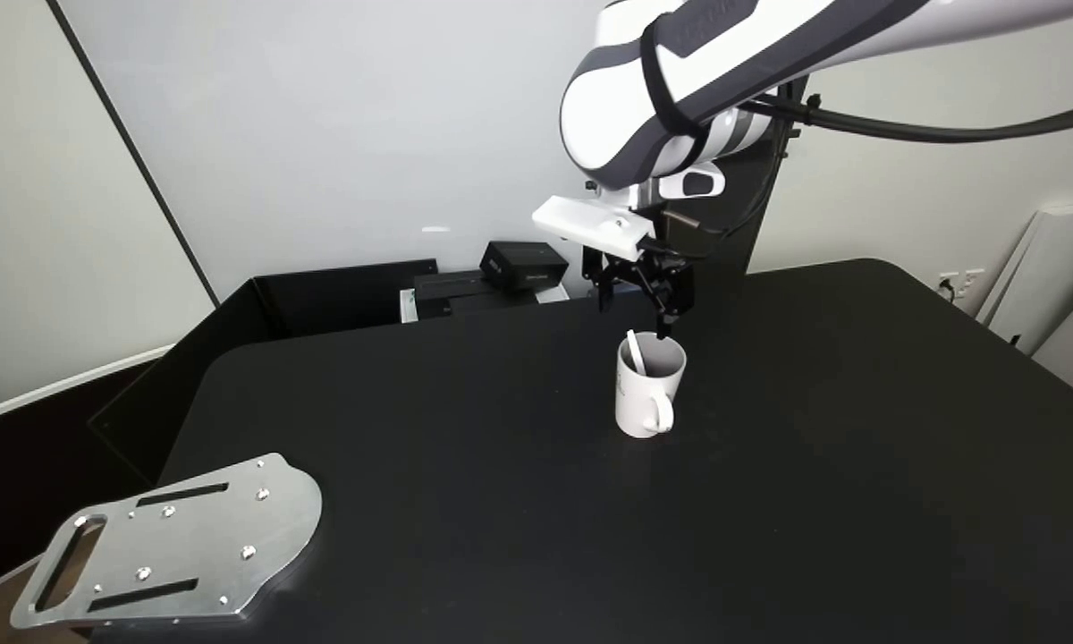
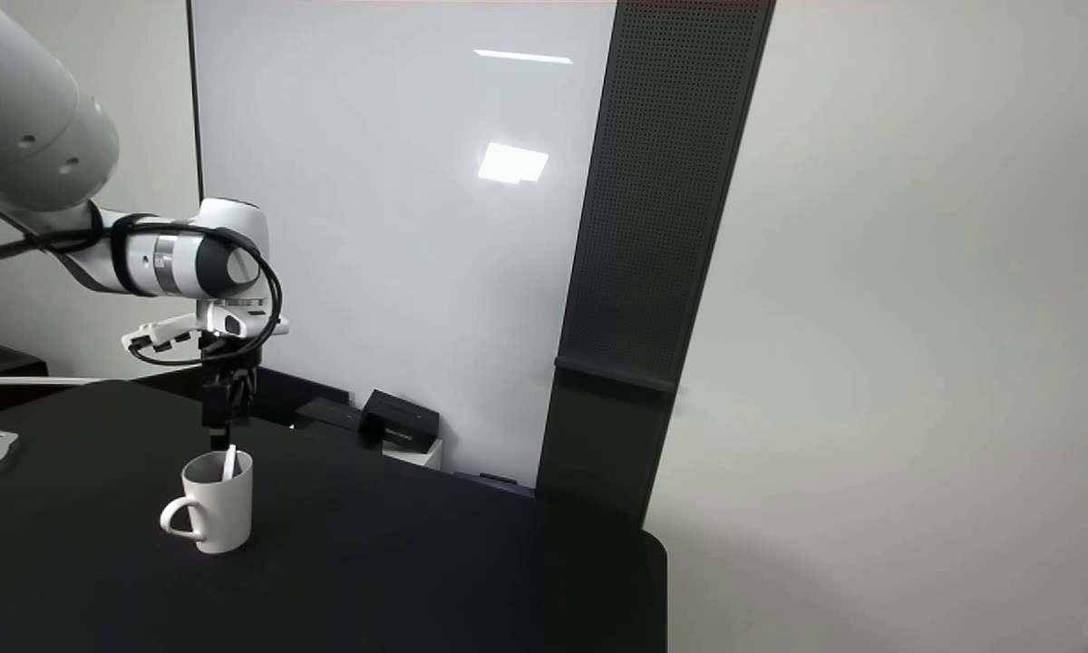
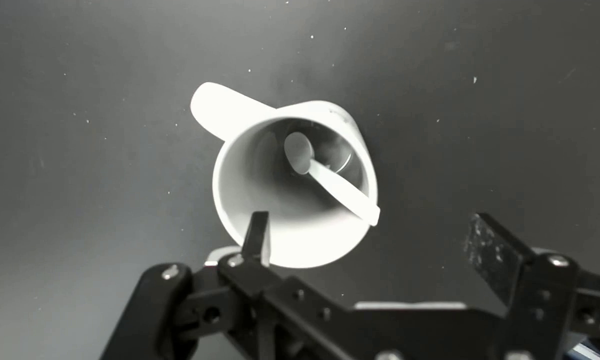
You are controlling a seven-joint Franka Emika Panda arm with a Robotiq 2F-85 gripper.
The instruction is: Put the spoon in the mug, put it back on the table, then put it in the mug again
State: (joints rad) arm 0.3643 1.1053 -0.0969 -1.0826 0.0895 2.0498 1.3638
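Note:
The white mug (image 1: 635,407) stands upright on the black table (image 1: 465,501); it also shows in an exterior view (image 2: 225,517) and the wrist view (image 3: 300,252). The white spoon (image 3: 337,189) leans inside it, bowl down near the bottom, with its handle end resting over the rim. The handle end of the spoon shows above the rim in both exterior views (image 1: 636,353) (image 2: 229,464). My gripper (image 3: 370,214) is open and empty, above the mug and a little to its far side in an exterior view (image 1: 634,317). Nothing is between its fingers at their height.
A grey metal plate with slots (image 1: 197,537) lies at the table's near left corner in an exterior view. A black box (image 1: 523,266) and other dark items sit behind the table's back edge, before a white wall panel (image 2: 399,227).

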